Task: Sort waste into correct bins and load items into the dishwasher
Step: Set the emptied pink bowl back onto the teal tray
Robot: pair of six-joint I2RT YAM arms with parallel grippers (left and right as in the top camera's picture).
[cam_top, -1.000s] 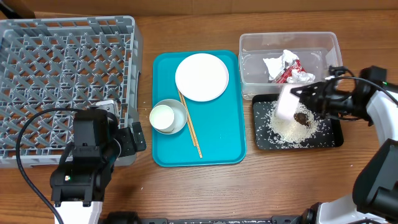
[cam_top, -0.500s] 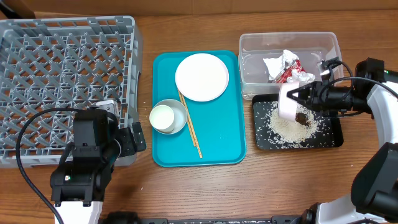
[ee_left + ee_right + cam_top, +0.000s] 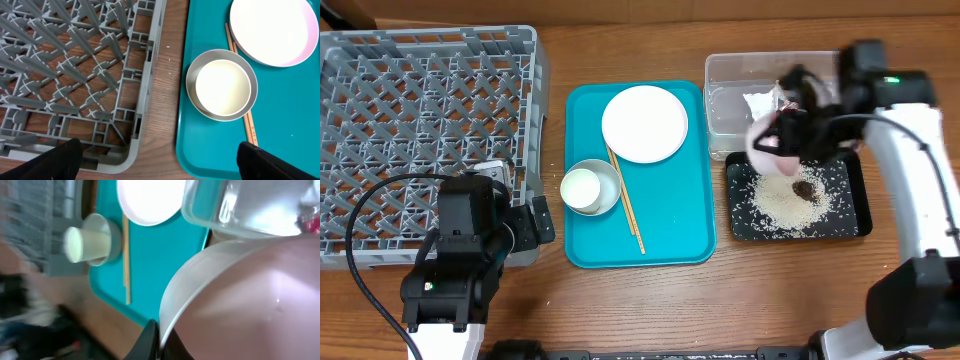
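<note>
Currently your right gripper (image 3: pixel 784 136) is clenched on the rim of a white bowl (image 3: pixel 764 140). It holds the bowl tilted in the air above the spot where the clear tub (image 3: pixel 785 68) meets the black tray (image 3: pixel 857 216). In the right wrist view the bowl fills most of the picture, with one finger (image 3: pixel 150 336) pressed at its edge. Loose rice (image 3: pixel 785 205) and a small brown lump (image 3: pixel 803 188) lie on the black tray, just below the bowl. Crumpled white paper (image 3: pixel 758 102) sits in the tub, partly hidden by the arm. Your left gripper (image 3: pixel 159 146) hangs released, fingers spread wide, over the gap between the grey rack (image 3: pixel 420 130) and the teal tray (image 3: pixel 670 235). On that tray you have a large plate (image 3: pixel 644 123), a small cup (image 3: pixel 222 88) sitting in a small metal bowl, and two chopsticks (image 3: pixel 625 208) lying between them and touching the small metal bowl's rim.
</note>
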